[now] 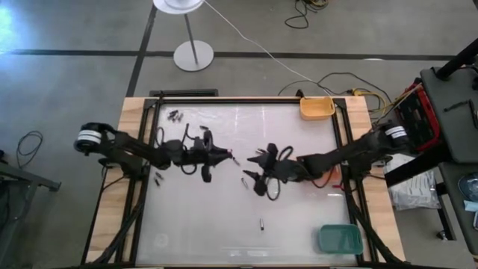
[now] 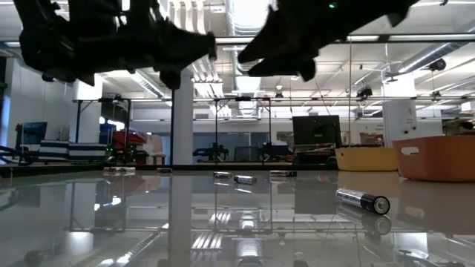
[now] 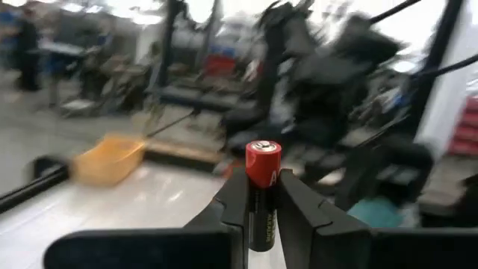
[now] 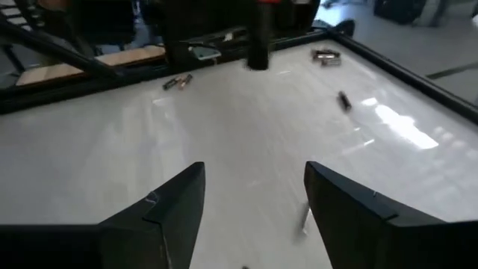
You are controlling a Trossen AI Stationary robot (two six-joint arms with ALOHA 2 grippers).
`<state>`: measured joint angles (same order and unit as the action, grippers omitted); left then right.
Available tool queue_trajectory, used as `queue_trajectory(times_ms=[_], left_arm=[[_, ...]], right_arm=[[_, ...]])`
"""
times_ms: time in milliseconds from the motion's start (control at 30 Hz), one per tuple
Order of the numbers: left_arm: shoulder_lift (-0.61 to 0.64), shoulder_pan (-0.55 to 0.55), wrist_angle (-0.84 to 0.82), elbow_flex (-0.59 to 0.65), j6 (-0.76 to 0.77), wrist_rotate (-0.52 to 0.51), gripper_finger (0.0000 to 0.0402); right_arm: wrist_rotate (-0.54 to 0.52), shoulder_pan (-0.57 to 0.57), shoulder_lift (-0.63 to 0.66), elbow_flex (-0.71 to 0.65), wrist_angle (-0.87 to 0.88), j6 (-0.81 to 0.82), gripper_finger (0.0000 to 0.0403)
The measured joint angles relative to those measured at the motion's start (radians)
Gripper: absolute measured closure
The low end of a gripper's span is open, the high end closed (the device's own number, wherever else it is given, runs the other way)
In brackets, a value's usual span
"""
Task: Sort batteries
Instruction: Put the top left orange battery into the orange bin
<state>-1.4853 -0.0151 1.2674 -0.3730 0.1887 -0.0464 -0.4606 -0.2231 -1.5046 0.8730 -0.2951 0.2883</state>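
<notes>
Progress early: left gripper clenched on one battery; right gripper released; loose batteries remain at 10 o'clock

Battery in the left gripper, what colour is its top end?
Red cap over a dark body on the battery, pinched by the left gripper; clearest in the left wrist view.

2 dark jointed arms, white-banded bases, black cables, angular black fingers
</notes>
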Motion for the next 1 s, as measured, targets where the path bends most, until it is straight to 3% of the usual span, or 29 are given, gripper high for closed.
queue_trajectory(times_ms=[167, 400, 900, 1000], left_arm=[[-0.101, 0.052, 0.053, -0.063, 0.007, 0.0, 0.0379], [-0.165, 0.061, 0.105, -0.097, 0.028, 0.029, 0.0379], [-0.191, 0.062, 0.165, -0.117, 0.024, 0.055, 0.0378], [-0.191, 0.062, 0.166, -0.116, 0.023, 0.055, 0.0376]], right_arm=[[0.093, 0.036, -0.057, 0.101, 0.018, -0.025, 0.0184], [0.095, 0.042, -0.049, 0.22, 0.239, -0.02, 0.0222], [0.099, 0.051, -0.06, 0.271, 0.266, -0.004, 0.0351], [0.099, 0.051, -0.059, 0.271, 0.27, -0.001, 0.0356]])
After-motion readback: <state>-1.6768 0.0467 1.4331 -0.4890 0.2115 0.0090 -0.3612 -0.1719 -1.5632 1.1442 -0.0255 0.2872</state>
